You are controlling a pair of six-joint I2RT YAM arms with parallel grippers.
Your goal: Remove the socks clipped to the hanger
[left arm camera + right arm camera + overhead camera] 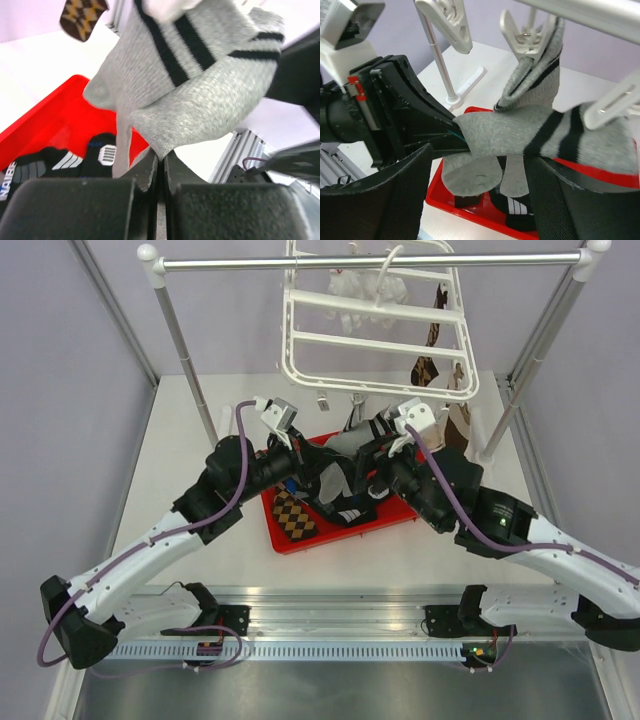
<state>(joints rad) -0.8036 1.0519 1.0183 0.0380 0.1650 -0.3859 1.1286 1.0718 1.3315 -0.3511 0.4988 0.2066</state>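
While left claw clamps grey sock, it stretches level toward clip; right claw gapes empty.

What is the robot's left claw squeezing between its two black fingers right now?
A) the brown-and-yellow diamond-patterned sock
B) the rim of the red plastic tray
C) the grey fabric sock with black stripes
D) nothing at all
C: in the left wrist view, the left gripper is shut on a pinched fold of the grey fabric sock with black stripes.
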